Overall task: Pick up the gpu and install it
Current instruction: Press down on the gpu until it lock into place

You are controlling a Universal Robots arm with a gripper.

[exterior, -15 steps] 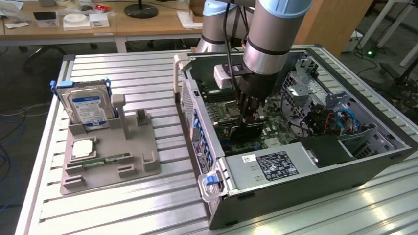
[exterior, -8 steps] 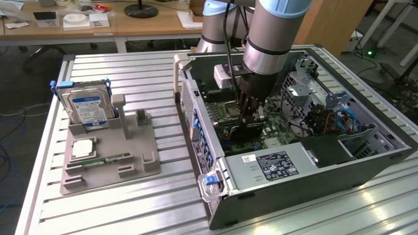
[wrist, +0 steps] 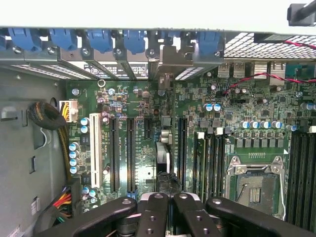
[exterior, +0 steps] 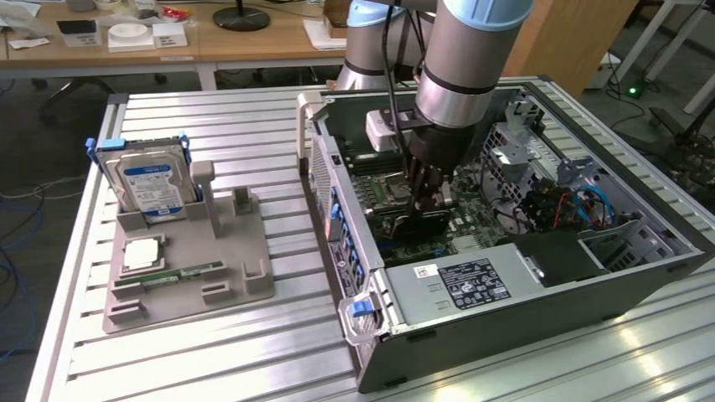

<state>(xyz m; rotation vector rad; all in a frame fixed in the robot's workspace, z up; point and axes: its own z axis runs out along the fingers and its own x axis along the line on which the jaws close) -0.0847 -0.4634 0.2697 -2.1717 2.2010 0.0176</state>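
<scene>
The gpu (exterior: pixel 416 228) is a thin dark card standing on edge inside the open computer case (exterior: pixel 625 289), low over the motherboard (exterior: pixel 475 222). My gripper (exterior: pixel 430 199) reaches down into the case from above and is shut on nothing. In the wrist view the gpu (wrist: pixel 163 160) shows edge-on between the long black expansion slots (wrist: pixel 131 153), running toward the rear slot openings with their blue clips (wrist: pixel 101 39). My gripper (wrist: pixel 166 198) has its black fingers (wrist: pixel 150 212) pressed together.
A grey fixture tray (exterior: pixel 223 251) on the slatted table holds an upright silver hard drive (exterior: pixel 147 180) with a blue label, a memory stick (exterior: pixel 179 275) and a small square chip (exterior: pixel 142 251). The case also holds a power supply (exterior: pixel 470 280), coloured cables (exterior: pixel 564 205) and the processor socket (wrist: pixel 254 182).
</scene>
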